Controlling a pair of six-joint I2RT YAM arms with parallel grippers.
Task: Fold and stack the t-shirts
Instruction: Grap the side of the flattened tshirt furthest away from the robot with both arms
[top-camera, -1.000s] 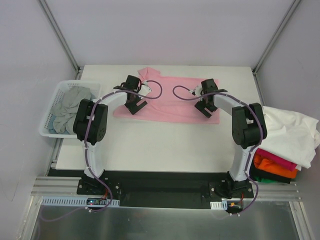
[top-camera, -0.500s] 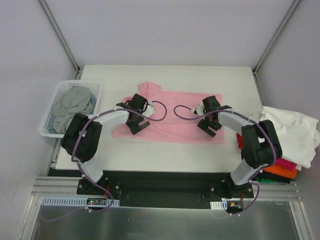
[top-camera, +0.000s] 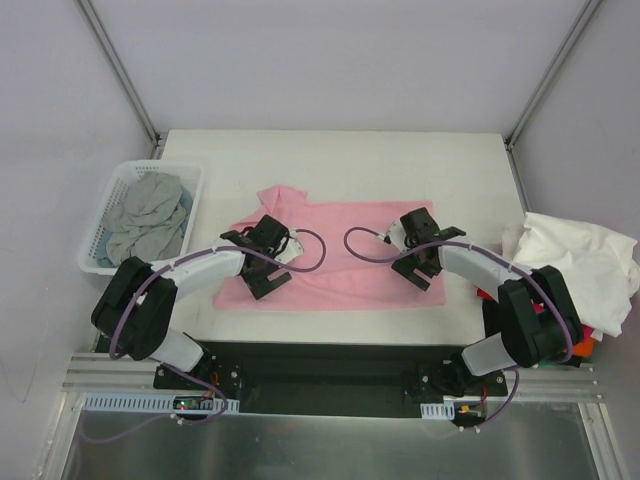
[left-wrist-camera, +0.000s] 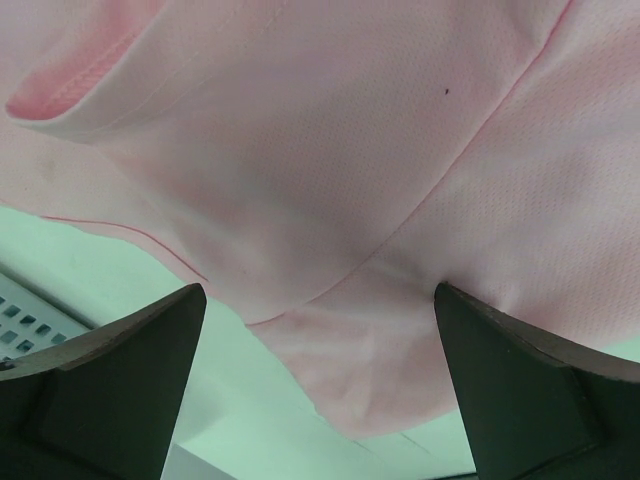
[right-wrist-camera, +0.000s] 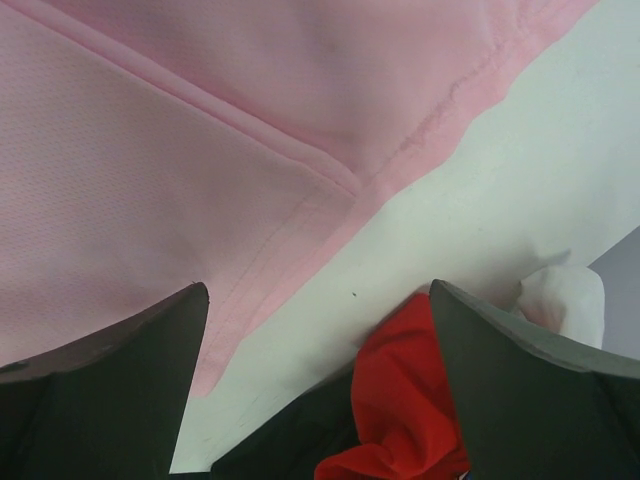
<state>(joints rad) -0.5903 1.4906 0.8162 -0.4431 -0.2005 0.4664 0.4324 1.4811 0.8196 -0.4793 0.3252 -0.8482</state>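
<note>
Both my claws, left (left-wrist-camera: 315, 300) and right (right-wrist-camera: 320, 295), stand wide open and hold nothing, low over the light pink cloth t-shirt (top-camera: 340, 255). It lies spread on the white worktop (top-camera: 340, 160), nearer my bases than a second ago, so I judge folding comes next.

Robotics lab test cell, white table (top-camera: 340, 155) boxed in by plain grey panels (top-camera: 330, 60), slanted aluminium frame posts (top-camera: 119, 68) at the corners, two cabled robot arms (top-camera: 200, 268) bolted to a black base plate (top-camera: 320, 372), slotted metal rails (top-camera: 100, 375) along the near edge
</note>
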